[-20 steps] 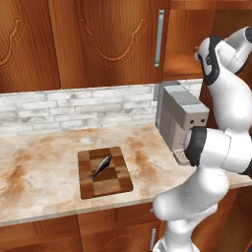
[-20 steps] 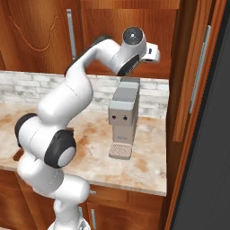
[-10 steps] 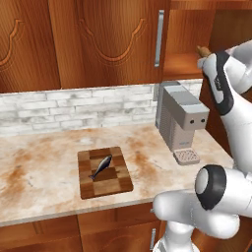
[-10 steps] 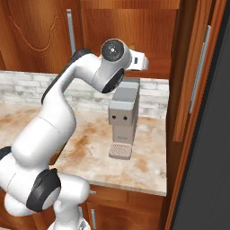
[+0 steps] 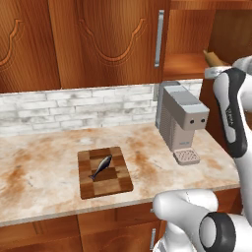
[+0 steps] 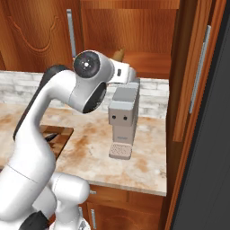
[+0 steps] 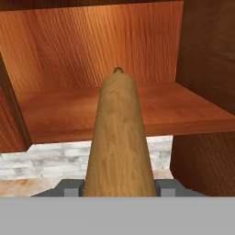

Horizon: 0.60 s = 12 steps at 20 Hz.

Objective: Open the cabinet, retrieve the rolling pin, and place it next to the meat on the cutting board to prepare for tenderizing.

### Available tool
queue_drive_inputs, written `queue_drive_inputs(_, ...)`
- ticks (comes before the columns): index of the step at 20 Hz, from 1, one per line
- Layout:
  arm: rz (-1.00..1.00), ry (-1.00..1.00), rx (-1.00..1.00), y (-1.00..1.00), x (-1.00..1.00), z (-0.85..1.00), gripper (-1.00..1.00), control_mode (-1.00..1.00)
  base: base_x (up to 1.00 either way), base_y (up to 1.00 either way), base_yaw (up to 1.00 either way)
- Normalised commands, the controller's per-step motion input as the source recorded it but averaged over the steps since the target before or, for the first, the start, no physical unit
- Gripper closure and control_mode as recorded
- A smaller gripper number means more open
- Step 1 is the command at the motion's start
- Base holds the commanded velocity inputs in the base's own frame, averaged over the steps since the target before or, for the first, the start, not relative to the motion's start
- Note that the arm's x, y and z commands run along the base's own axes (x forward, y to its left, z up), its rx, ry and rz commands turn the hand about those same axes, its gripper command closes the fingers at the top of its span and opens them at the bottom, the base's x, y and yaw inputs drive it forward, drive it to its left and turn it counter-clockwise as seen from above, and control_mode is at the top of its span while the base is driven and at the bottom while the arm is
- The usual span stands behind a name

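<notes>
Cabinet [image 6: 148, 40] door [image 6: 195, 72] swung open, wooden shelf [image 7: 137, 108] exposed. End effector [image 7: 119, 187] raised to shelf level, fingers [image 7: 166, 187] pressed on both sides of rolling pin [image 7: 118, 137], gripping it; pin points lengthwise into cabinet, far tip over shelf. Pin end also visible at cabinet opening beside arm [image 5: 212, 57]. Meat [image 5: 100, 167] lies on cutting board [image 5: 114, 184] on marble surface [image 5: 44, 157]. Coffee machine [image 5: 181, 123] stands on surface below cabinet.

Kitchen: wood cabinets [image 5: 98, 39], marble counter [image 5: 44, 157], coffee maker [image 5: 179, 120].
</notes>
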Motion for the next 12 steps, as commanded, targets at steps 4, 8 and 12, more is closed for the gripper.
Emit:
queue_drive_inputs(4, 0.01, 0.00, 0.02, 0.30, -1.00, 0.01, 1.00, -1.00, 0.00, 0.00, 0.00)
queue_drive_inputs(8, 0.11, 0.00, 0.01, 0.41, -0.89, 0.00, 1.00, -1.00, 0.00, 0.00, 0.00)
queue_drive_inputs(12, 0.22, 0.02, 0.00, 0.51, -0.58, 0.00, 1.00, -1.00, 0.00, 0.00, 0.00)
